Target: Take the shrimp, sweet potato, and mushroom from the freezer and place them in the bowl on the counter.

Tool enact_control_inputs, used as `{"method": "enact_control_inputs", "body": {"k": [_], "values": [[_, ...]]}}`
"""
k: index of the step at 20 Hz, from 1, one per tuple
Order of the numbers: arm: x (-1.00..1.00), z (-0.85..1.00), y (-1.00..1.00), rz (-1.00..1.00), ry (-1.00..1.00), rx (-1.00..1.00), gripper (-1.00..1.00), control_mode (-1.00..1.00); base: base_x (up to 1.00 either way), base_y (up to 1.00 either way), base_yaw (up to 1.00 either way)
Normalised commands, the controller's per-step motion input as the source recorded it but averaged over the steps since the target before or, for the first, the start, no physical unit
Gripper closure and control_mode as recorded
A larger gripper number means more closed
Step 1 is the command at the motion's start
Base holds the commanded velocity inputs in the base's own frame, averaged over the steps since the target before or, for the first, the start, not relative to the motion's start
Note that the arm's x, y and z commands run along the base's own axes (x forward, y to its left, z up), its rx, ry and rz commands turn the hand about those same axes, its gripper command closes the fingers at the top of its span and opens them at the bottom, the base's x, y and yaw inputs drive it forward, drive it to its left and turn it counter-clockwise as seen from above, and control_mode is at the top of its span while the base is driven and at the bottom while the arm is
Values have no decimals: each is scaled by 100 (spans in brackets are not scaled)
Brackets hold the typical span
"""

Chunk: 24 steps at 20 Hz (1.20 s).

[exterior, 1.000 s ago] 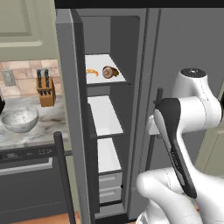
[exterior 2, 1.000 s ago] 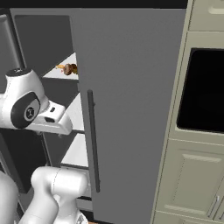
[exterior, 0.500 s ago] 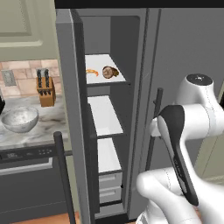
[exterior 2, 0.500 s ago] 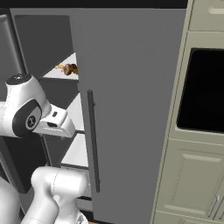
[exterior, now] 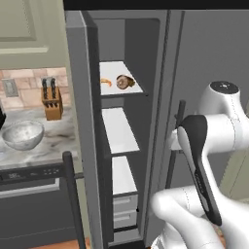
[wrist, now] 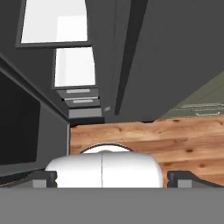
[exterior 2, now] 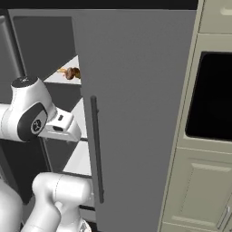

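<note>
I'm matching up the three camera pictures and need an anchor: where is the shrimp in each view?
Left base view: the shrimp lies on the freezer's top white shelf, upper centre, left of a brown lump.
Right base view: upper left, a thin orange sliver at the left of the brown lump, beside the door edge.
Hand view: not in it.
Shared landmark: the brown lump beside it.

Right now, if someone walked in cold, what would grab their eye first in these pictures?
The freezer standing open, its white shelves bright against the dark grey, with the small orange shrimp and a brown lump on the top shelf. Next, the white arm raised in front of the freezer's right door. Left of it, the bowl waits on the counter by a knife block.
</note>
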Motion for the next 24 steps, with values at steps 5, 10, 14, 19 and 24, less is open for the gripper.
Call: {"method": "enact_control_inputs", "body": {"k": [5,10,14,19,24], "values": [[0,0,0,0,0,0,-100,100,44,48,1],[0,0,0,0,0,0,-100,100,33,38,0],[0,0,0,0,0,0,-100,100,46,9,0],[0,0,0,0,0,0,-100,100,60,13,0],[0,0,0,0,0,0,-100,100,35,33,0]]}}
